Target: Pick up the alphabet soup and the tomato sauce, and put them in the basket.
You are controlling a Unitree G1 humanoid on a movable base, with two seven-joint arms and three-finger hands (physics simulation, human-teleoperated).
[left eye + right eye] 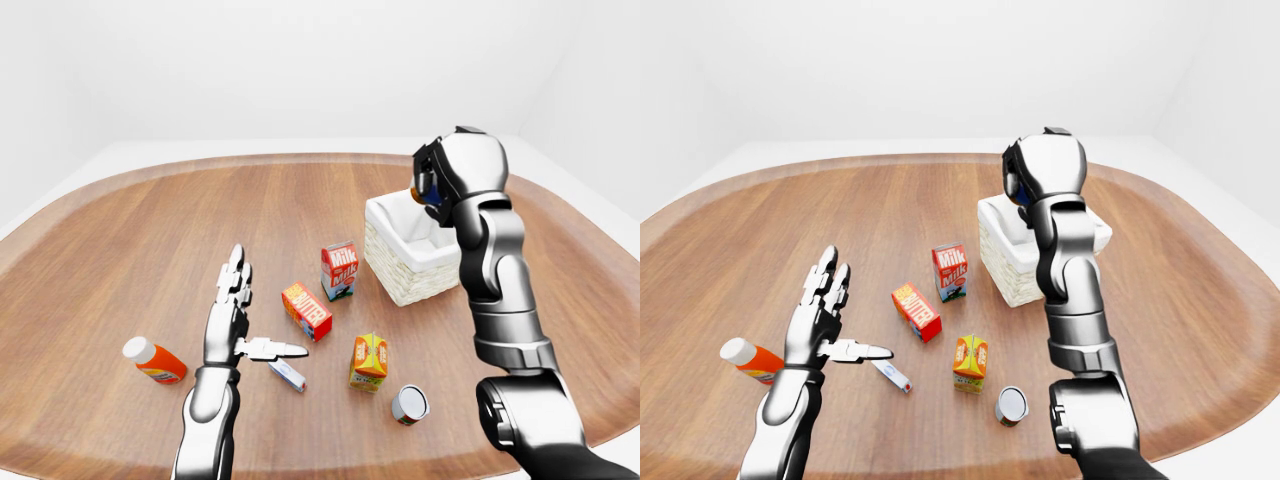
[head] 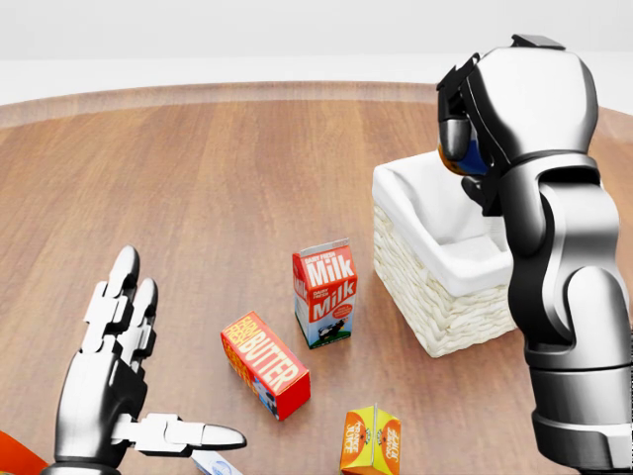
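My right hand point(image 2: 463, 148) is shut on a can point(image 2: 455, 160) with an orange and blue label, mostly hidden by the fingers. I cannot tell whether it is the soup or the sauce. It hangs above the far right part of the white-lined wicker basket point(image 2: 435, 317). A second can point(image 1: 410, 404) stands upright on the table near the bottom of the left-eye view, right of a yellow carton. My left hand point(image 2: 158, 376) is open at the lower left, fingers spread, holding nothing.
A milk carton point(image 2: 324, 293) stands left of the basket, with a red butter box point(image 2: 264, 364) and a yellow-orange carton point(image 2: 371, 440) below it. An orange bottle point(image 1: 153, 361) and a small tube point(image 1: 288, 375) lie near my left hand.
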